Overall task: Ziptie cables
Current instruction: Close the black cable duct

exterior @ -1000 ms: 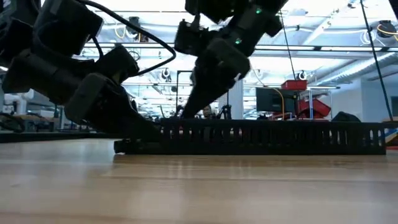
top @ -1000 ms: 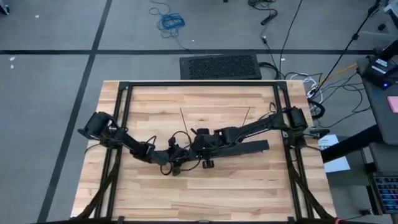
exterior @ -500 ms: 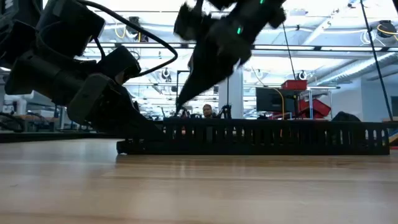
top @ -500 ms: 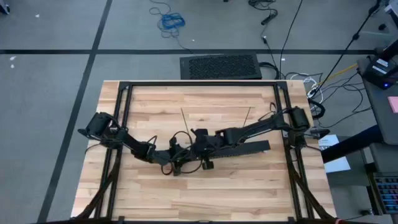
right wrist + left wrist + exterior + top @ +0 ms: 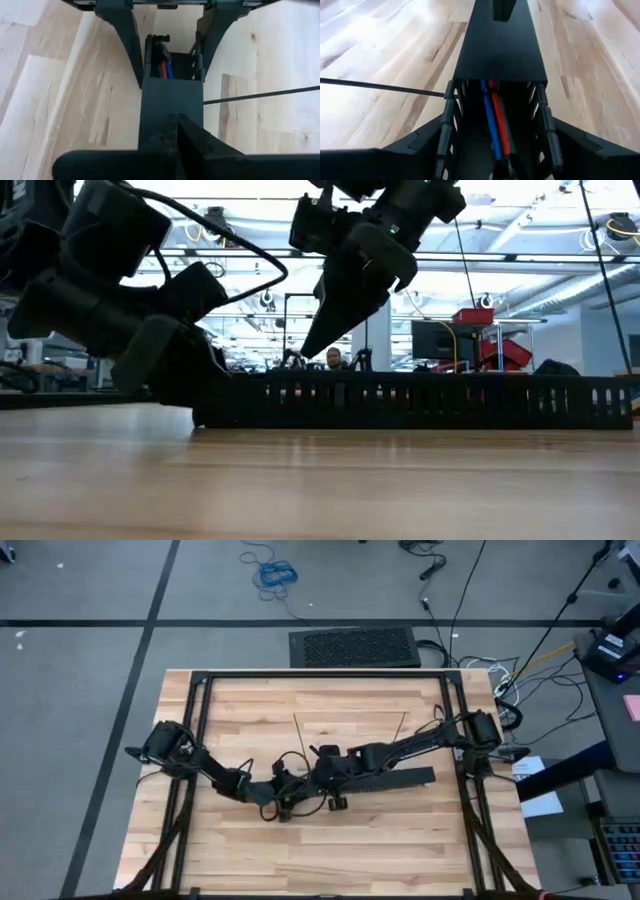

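Observation:
A long black slotted bar (image 5: 385,780) lies across the table's middle, a lid on most of its length. At its open left end the cables (image 5: 496,125), blue, red and green, lie inside the channel. My left gripper (image 5: 495,142) is shut on that end. My right gripper (image 5: 176,125) is shut and hovers just over the lid (image 5: 170,97), a little right of the left gripper; its tip (image 5: 305,352) shows above the bar. One ziptie (image 5: 380,86) lies flat on the wood and reaches the bar's far wall. Another ziptie (image 5: 398,726) lies farther right. My left gripper holds the bar's open left end by its two slotted side walls (image 5: 451,107), one finger outside each wall. The fingers come slanting down from the table's left and lie along the bar. The bar rests flat on the table.
A black frame (image 5: 320,675) runs round the table's far and side edges. Bare wood lies near and far of the bar. Beyond the table's far edge a black mat (image 5: 355,646) and a blue cable coil (image 5: 275,575) lie on the floor.
My right gripper has risen a little off the bar and shifted toward the table's right, still shut. The bar's left end, held by my left gripper, has slid slightly toward the right.

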